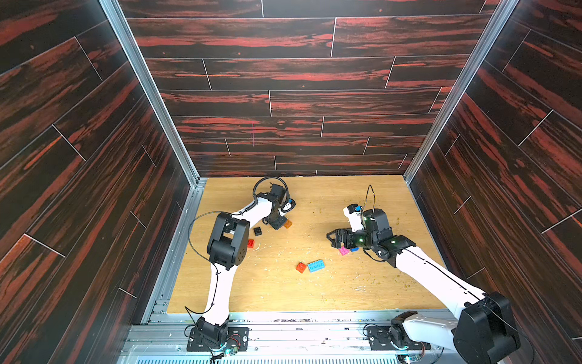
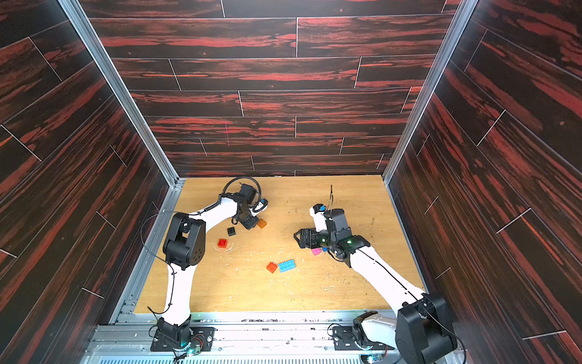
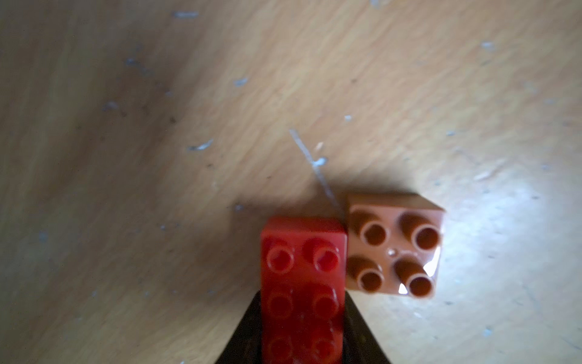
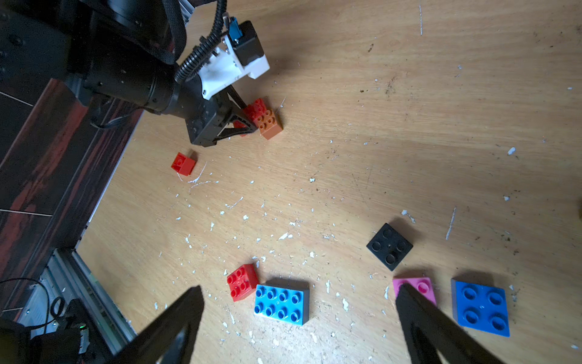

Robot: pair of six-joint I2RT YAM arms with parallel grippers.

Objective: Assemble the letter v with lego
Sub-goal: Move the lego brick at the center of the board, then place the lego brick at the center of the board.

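My left gripper [image 1: 277,224] is shut on a long red lego brick [image 3: 302,283] left of the table's centre. The brick's end sits right beside an orange-brown square brick [image 3: 395,245], studs up on the wood. My right gripper [image 4: 299,287] stands open over the right middle, nothing between its fingers. Below it lie a light blue long brick [image 4: 282,304] touching a red square [image 4: 242,281], with pink [image 4: 419,285], blue [image 4: 480,307] and black [image 4: 389,245] squares nearby. A black square [image 1: 257,231] and a red square [image 1: 250,243] lie near the left arm.
The wooden table [image 1: 315,293] is flecked with white chips. Dark wood-pattern walls close it on three sides, and a metal rail [image 1: 283,331] with both arm bases runs along the front edge.
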